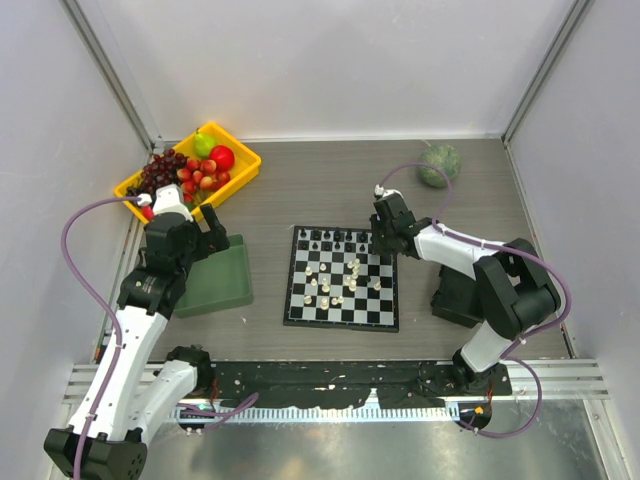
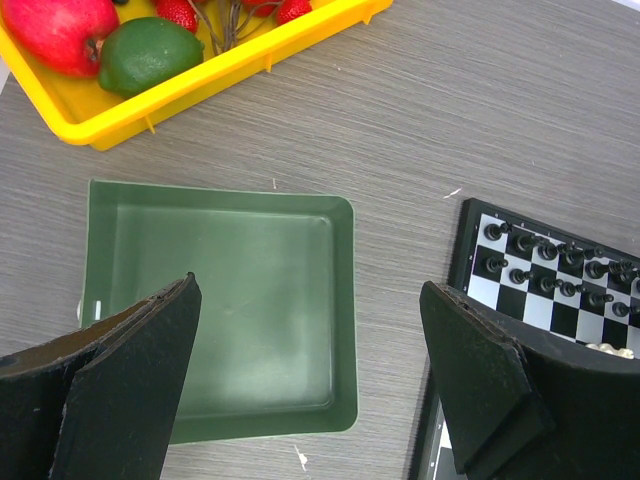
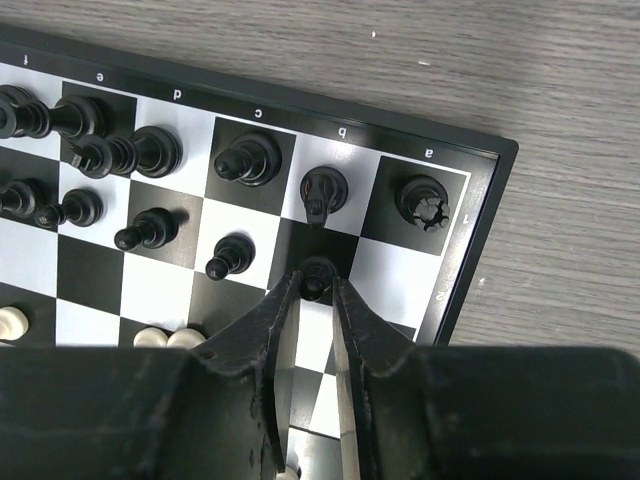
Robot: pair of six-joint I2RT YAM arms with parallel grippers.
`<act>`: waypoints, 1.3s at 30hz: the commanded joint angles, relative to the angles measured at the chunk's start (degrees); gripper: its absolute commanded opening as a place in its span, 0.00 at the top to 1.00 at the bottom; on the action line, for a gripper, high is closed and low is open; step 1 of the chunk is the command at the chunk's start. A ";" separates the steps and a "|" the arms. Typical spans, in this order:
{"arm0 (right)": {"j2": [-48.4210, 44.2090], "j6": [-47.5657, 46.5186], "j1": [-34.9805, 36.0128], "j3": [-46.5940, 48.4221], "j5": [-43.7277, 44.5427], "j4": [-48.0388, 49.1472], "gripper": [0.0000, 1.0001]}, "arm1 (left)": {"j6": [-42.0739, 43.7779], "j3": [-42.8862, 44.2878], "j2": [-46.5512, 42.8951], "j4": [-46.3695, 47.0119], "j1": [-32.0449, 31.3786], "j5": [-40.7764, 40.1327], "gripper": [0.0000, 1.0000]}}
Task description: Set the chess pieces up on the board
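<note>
The checkered board point(image 1: 342, 318) lies mid-table. Black pieces point(image 1: 335, 238) stand along its far rows, and cream-white pieces point(image 1: 330, 284) are scattered mid-board. My right gripper point(image 1: 381, 243) is over the board's far right corner. In the right wrist view its jaws point(image 3: 317, 284) are shut on a small black pawn point(image 3: 317, 283) over the dark square in the b column, second row. A black piece fills the square beside it in the c column. My left gripper point(image 2: 310, 380) is wide open and empty above the green tray point(image 2: 345, 300), left of the board point(image 2: 470, 225).
A yellow bin point(image 1: 243, 170) of red, green and purple fruit sits at the far left. A green melon-like ball point(image 1: 439, 165) lies at the far right. The green tray point(image 1: 232, 283) is beside the board's left edge.
</note>
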 commanded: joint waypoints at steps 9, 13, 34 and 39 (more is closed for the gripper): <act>-2.15 -1.07 0.10 2.74 -0.77 -0.32 0.73 | 0.34 0.75 0.29 3.23 0.46 0.88 0.01; -0.83 -0.90 0.10 3.09 -1.21 -0.23 0.74 | 0.43 0.67 -0.06 3.05 0.46 0.53 0.01; -6.01 -0.98 0.10 1.51 -0.77 -0.41 0.72 | 0.43 0.05 -0.32 2.79 0.55 0.44 0.01; -12.33 -0.72 0.54 -1.56 -1.83 -1.46 0.62 | 0.43 0.05 -0.67 2.70 0.55 0.27 0.01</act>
